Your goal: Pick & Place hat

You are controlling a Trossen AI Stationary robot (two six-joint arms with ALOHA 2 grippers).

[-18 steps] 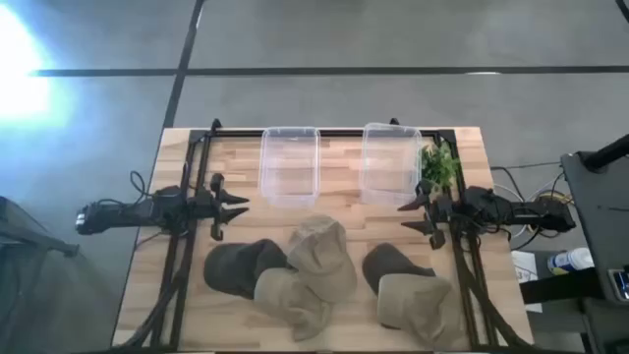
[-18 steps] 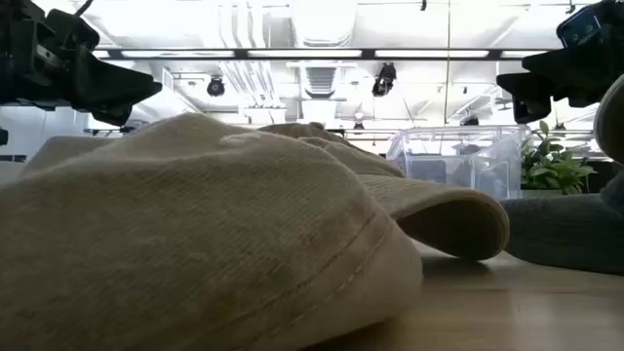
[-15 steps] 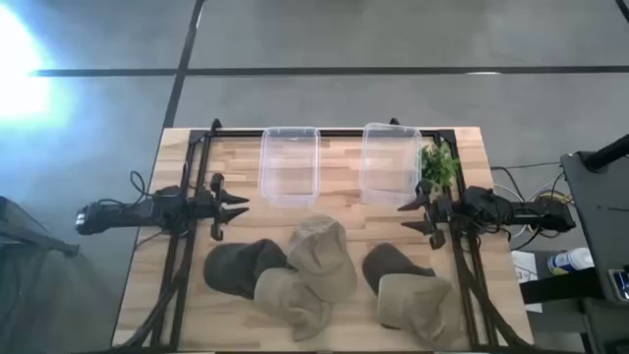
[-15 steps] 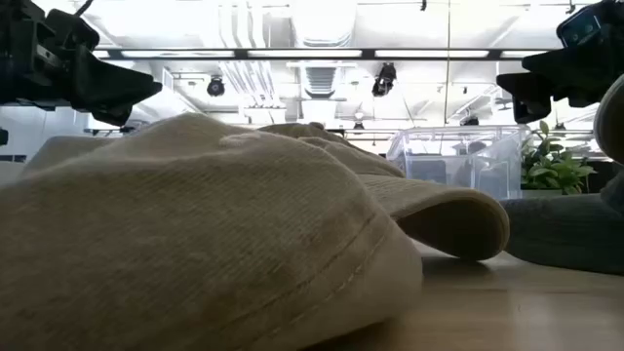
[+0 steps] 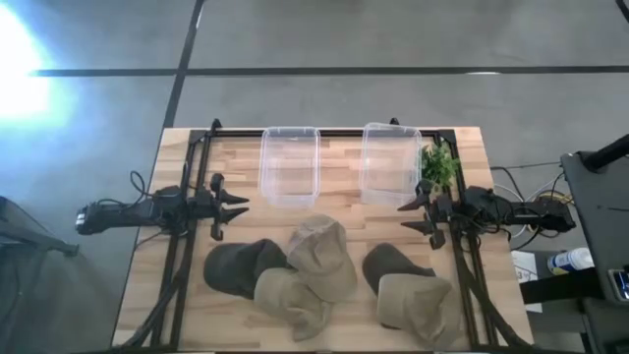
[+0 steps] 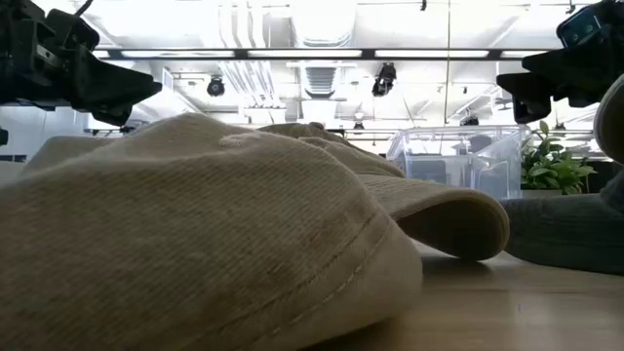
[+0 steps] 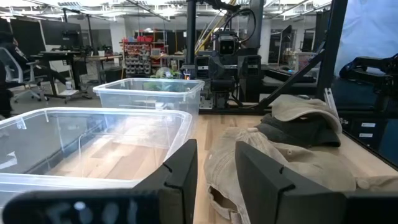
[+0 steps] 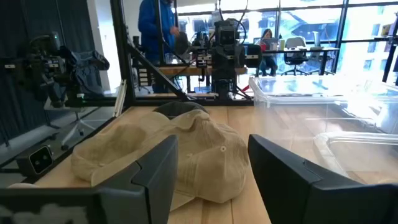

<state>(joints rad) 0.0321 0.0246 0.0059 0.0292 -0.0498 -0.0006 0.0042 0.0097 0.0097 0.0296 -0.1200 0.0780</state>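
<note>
Several caps lie crown-up on the near half of the wooden table. A dark olive cap (image 5: 234,267) and two tan caps (image 5: 322,256) (image 5: 292,303) overlap at the left; another dark cap (image 5: 391,264) and a tan cap (image 5: 416,305) lie at the right. My left gripper (image 5: 240,206) hovers open above the table's left side, pointing right, apart from the caps. My right gripper (image 5: 408,216) hovers open at the right side, pointing left. In the left wrist view the fingers (image 7: 214,171) frame a tan cap (image 7: 280,162); in the right wrist view a tan cap (image 8: 168,152) lies ahead of the fingers.
Two clear plastic bins (image 5: 289,167) (image 5: 390,162) stand side by side at the far edge. A small green plant (image 5: 439,167) sits at the far right corner. Black frame rails (image 5: 192,177) run along both table sides. Bare wood shows between the bins and the caps.
</note>
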